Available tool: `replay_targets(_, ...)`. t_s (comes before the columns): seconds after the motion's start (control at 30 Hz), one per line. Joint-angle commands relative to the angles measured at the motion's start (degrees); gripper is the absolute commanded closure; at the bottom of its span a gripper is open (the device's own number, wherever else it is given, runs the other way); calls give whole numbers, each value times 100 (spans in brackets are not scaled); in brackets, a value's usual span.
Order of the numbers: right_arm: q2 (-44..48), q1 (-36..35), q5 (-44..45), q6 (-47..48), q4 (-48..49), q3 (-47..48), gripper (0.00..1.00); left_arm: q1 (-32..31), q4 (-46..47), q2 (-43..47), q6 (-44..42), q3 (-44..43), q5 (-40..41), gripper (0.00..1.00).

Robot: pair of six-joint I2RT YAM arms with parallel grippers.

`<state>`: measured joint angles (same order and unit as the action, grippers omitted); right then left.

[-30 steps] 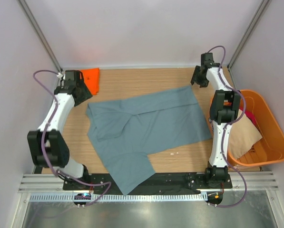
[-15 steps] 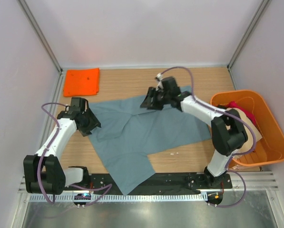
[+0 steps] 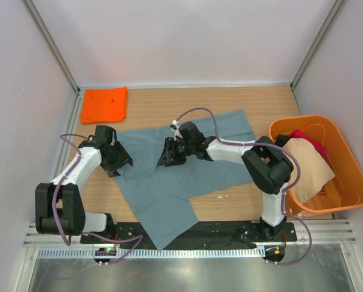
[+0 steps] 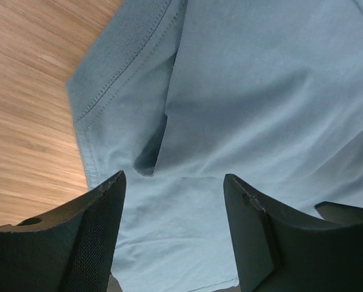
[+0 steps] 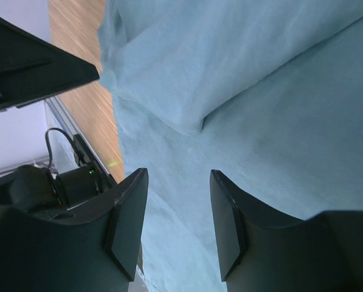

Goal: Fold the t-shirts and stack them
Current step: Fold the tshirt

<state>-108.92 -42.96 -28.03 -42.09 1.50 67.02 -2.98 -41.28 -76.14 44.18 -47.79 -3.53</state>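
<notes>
On table, centre: grey-blue t-shirt, laid flat, far side folded over.
L gripper, R gripper: both just moved in over it, jaws spread, nothing pinched; another fold grab likely next.

**Far edge open, middle crowded**

The bench is bare along its far edge, from the folded orange shirt in the left corner to the tub on the right. The right arm stretches across the part-folded blue shirt. The left claw and right claw hover near each other over its left half, jaws apart.
</notes>
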Motion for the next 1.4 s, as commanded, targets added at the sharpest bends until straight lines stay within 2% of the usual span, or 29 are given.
replay_targets(0.0,-216,-151,8,51,325,232,49,8,207,-199,-33,-125,-42,33)
replay_targets(0.27,-876,-292,-18,218,254,724,48,8,322,-525,-6,-143,-280,40)
replay_targets(0.47,-1069,-309,-71,227,184,1005,52,8,357,-709,20,-178,-420,51)
replay_targets(0.53,-1078,-309,-71,236,211,1041,53,17,383,-718,37,-178,-473,60)
replay_targets(0.63,-1157,-301,-272,192,228,1172,65,17,436,-631,117,-195,-561,75)
replay_targets(0.67,-1175,-309,-299,157,237,1216,81,17,419,-595,160,-222,-578,78)
replay_targets(0.77,-1123,-309,-283,95,211,1225,98,17,314,-481,187,-327,-605,89)
replay_targets(0.83,-973,-301,-238,139,19,1225,98,8,235,-393,205,-423,-631,99)
replay_targets(1.13,-718,-274,-642,297,-1124,1541,99,17,-275,204,407,-582,-535,100)
replay_targets(1.37,-551,-257,-730,350,-1362,1489,99,17,-513,494,512,-442,-570,100)
